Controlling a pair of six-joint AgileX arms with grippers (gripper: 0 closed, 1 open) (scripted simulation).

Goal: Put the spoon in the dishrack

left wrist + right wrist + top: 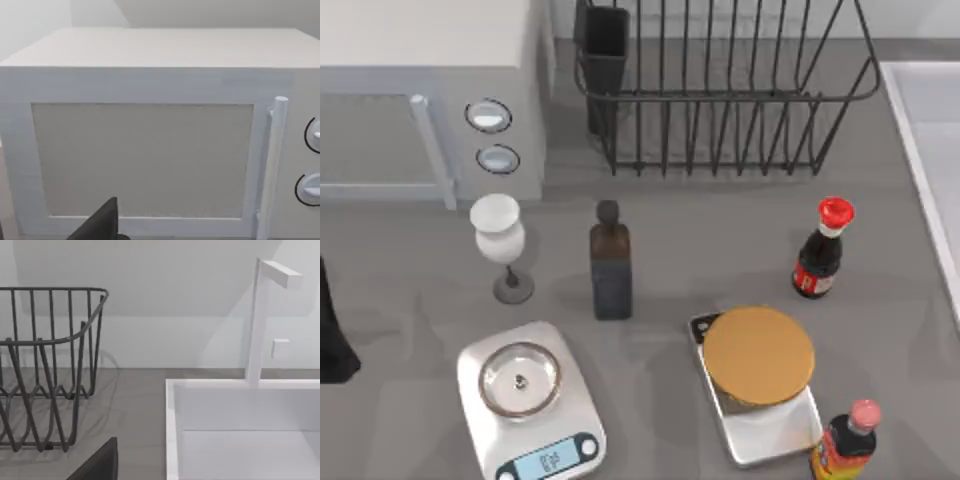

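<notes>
While the left arm (332,335) sits at the table's 9 o'clock edge, the left gripper (100,224) faces the door of the white microwave (430,90), which fills the 10 o'clock corner; whether that claw is wide or narrow cannot be told. The right gripper (100,462) hangs between the dishrack (720,100) and the white sink (172,405) with its faucet (257,315), and its state cannot be told either. The dishrack stands at 12 o'clock against the back wall, its dark utensil cup (606,50) at the corner nearest the microwave. Toward the middle stand a white goblet (498,235) and a dark bottle (610,265). A kitchen scale (530,400) lies at 7 o'clock. A red-capped bottle (823,250) stands at 3 o'clock, an orange disc (758,355) on a silver tray (760,440) at 5 o'clock, just beside a pink-capped bottle (847,445).
</notes>
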